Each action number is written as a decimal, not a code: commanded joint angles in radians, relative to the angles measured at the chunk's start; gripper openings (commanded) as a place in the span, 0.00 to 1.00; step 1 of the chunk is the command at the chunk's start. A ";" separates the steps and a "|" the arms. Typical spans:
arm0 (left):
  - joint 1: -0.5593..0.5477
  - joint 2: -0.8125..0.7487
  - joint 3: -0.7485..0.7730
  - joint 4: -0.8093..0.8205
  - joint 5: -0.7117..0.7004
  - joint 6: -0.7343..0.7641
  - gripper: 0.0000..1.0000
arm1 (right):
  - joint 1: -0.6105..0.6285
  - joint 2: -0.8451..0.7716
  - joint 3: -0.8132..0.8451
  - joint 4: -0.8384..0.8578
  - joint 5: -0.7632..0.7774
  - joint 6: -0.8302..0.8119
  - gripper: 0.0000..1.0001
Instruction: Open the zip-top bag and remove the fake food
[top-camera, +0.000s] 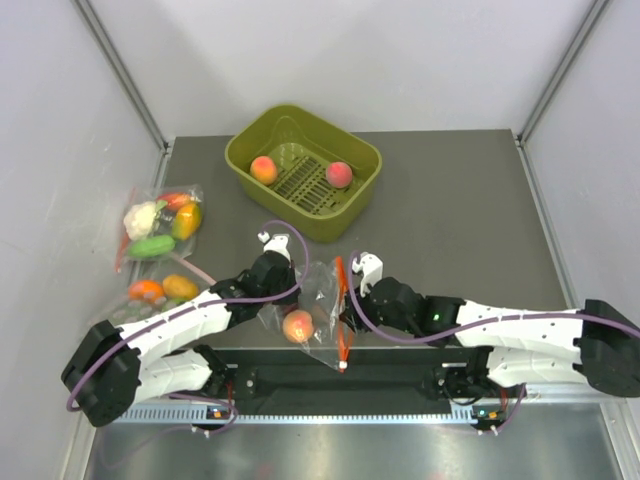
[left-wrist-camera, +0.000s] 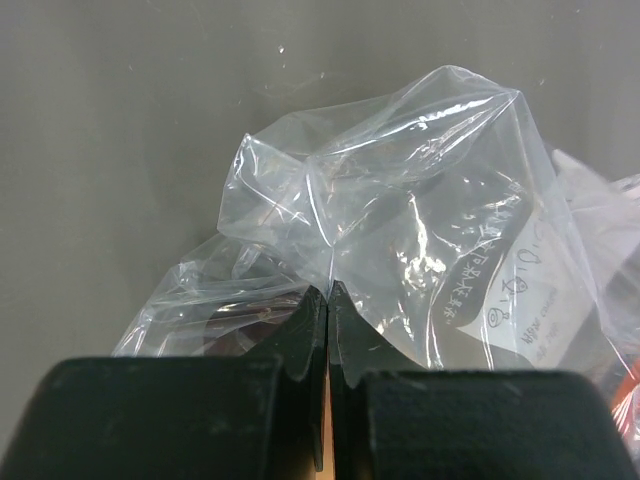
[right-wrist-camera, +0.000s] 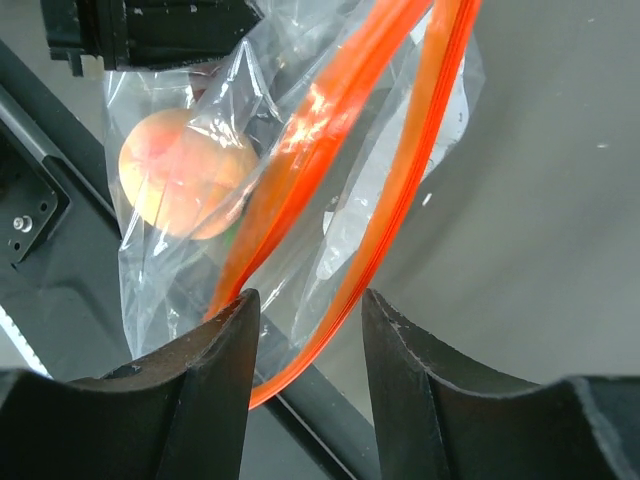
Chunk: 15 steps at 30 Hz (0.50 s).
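Note:
The clear zip-top bag (top-camera: 315, 300) with an orange-red zip strip (top-camera: 342, 315) hangs at the table's near edge, its mouth apart. One peach (top-camera: 298, 326) is inside it, also in the right wrist view (right-wrist-camera: 185, 172). Two peaches (top-camera: 264, 169) (top-camera: 339, 174) lie in the green basket (top-camera: 352, 212). My left gripper (top-camera: 283, 262) is shut on a fold of the bag's plastic (left-wrist-camera: 400, 230). My right gripper (top-camera: 352, 300) is open at the zip end, its fingers (right-wrist-camera: 215, 370) on either side of one strip (right-wrist-camera: 400, 200), not pinching it.
Two other clear bags of vegetables lie at the left: one with cauliflower and cucumber (top-camera: 160, 225), one with orange and yellow pieces (top-camera: 160, 292). A black rail (top-camera: 330, 380) runs along the near edge under the bag. Grey walls close in both sides.

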<state>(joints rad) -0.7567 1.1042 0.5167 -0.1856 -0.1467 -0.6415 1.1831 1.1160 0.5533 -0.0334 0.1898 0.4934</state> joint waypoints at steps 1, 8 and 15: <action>0.003 -0.007 0.031 0.014 -0.004 0.011 0.00 | 0.030 -0.045 0.060 -0.057 0.062 0.008 0.45; 0.003 -0.003 0.032 0.018 0.001 0.009 0.00 | 0.084 -0.033 0.115 -0.114 0.122 0.017 0.45; 0.003 -0.013 0.029 0.006 -0.007 0.013 0.00 | 0.124 0.008 0.169 -0.155 0.183 0.011 0.45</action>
<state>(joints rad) -0.7567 1.1042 0.5167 -0.1871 -0.1467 -0.6392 1.2755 1.1042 0.6590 -0.1623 0.3107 0.4999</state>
